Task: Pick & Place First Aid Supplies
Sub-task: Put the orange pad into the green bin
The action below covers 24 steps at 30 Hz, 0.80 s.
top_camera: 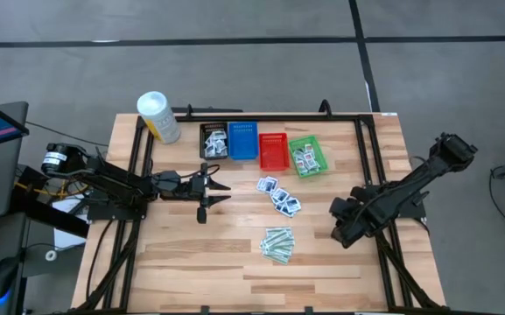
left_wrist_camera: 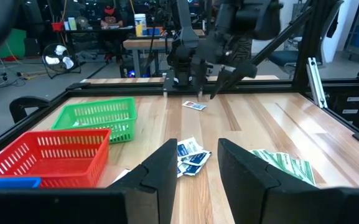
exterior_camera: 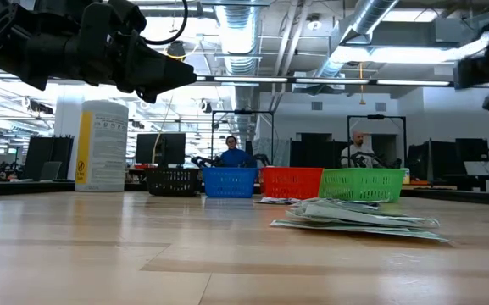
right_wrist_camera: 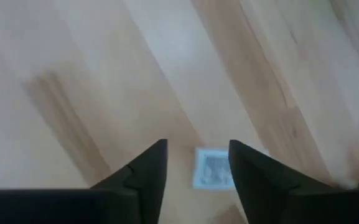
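Loose first aid supplies lie flat on the wooden table: white packets with blue print at mid-table and pale-green strips nearer the front. My right gripper points steeply down over the table's right part, open. One small white packet lies flat on the wood just under its fingertips, apart from them, and shows in the left wrist view as well. My left gripper waits level at centre-left, open and empty, pointing toward the packets.
A black basket, a blue basket, a red basket and a green basket stand in a row at the far side; the black and the green hold packets. A tall white tub stands far left. Dark frame rails border the table.
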Each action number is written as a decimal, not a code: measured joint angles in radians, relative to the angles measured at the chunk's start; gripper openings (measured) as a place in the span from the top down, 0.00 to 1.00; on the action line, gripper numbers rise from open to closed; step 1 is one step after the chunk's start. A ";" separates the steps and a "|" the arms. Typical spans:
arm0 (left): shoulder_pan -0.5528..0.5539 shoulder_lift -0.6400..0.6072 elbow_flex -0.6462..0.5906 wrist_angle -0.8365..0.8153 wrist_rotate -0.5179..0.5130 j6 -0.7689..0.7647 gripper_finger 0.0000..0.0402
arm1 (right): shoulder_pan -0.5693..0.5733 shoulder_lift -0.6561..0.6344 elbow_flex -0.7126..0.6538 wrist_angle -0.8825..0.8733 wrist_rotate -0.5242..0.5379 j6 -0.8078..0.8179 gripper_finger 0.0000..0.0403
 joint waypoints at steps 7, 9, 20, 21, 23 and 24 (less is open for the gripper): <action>0.000 0.000 0.000 0.000 0.000 0.000 0.71 | 0.000 0.000 -0.120 0.084 -0.104 0.064 0.54; 0.000 0.000 0.000 0.000 0.000 0.000 0.71 | 0.000 0.000 -0.141 0.102 -0.101 0.064 0.54; 0.000 0.000 0.000 0.000 0.000 0.000 0.71 | -0.002 -0.003 -0.225 0.196 -0.099 0.080 0.63; 0.000 0.000 0.000 0.000 0.000 0.000 0.71 | -0.001 -0.003 -0.228 0.204 -0.101 0.080 0.65; 0.000 0.000 0.000 0.000 0.000 0.000 0.71 | -0.002 -0.003 -0.231 0.211 -0.109 0.081 0.71; 0.000 0.000 0.000 0.000 0.000 0.000 0.71 | 0.000 -0.003 -0.231 0.212 -0.111 0.081 0.75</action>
